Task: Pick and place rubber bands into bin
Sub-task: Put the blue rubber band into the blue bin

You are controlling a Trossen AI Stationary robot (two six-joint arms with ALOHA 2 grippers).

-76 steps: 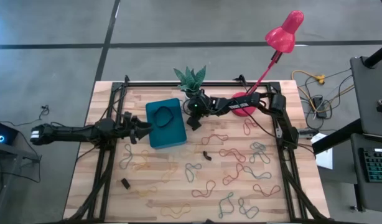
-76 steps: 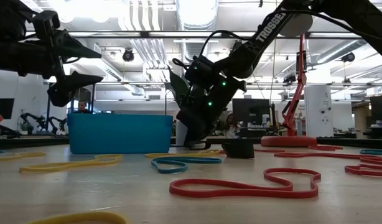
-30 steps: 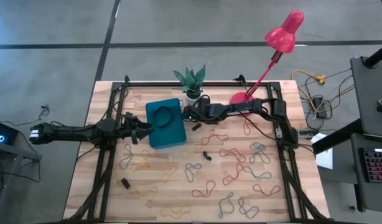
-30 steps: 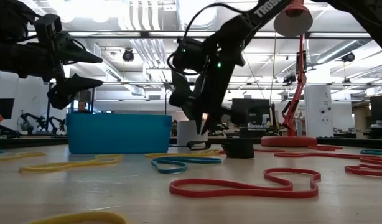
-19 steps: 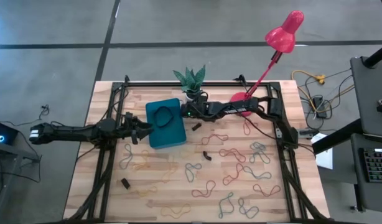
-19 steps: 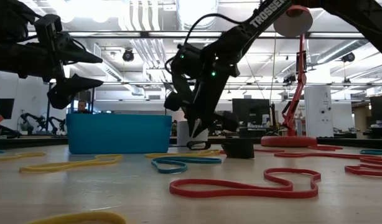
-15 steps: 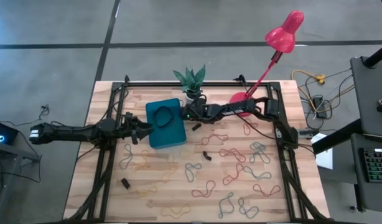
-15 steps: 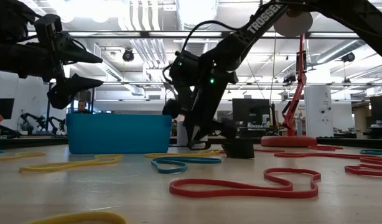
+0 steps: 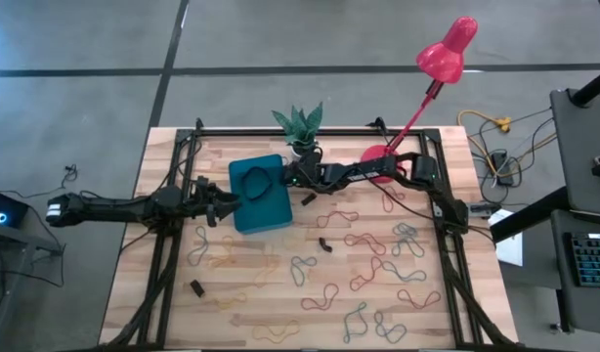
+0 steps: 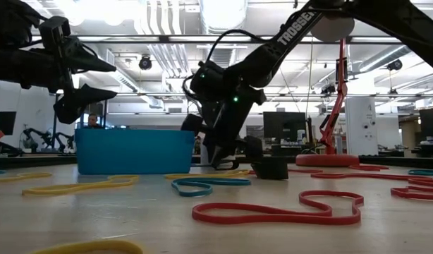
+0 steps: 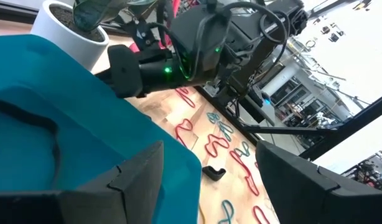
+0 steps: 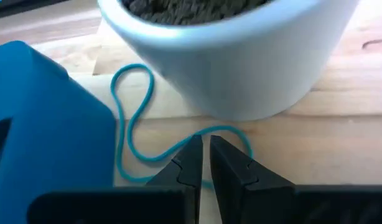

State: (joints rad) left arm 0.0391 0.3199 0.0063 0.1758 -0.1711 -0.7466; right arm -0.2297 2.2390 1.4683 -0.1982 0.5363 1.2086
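The teal-blue bin sits left of the table's centre with a dark rubber band lying in it. Many red, yellow, grey-green and teal rubber bands lie flat on the wood. My right gripper is low at the table between the bin and the white pot. Its fingers are closed to a thin slit at a teal rubber band on the wood. My left gripper hovers open above the bin's left side, holding nothing. My right gripper's fingertips come slanting down from the table's right at the bend of the teal rubber band beside the pot's foot. Whether they touch or pinch it, I cannot tell. The band lies flat and slack on the wood.
The white pot with the green plant stands just behind the right gripper. A pink desk lamp stands at the far right. Small black blocks lie among the bands. Black cables run along the table's frame.
My right gripper has stayed low at the table between the bin and the pot, shifting slightly, while its wrist turned and its fingers closed. The left arm has kept still.
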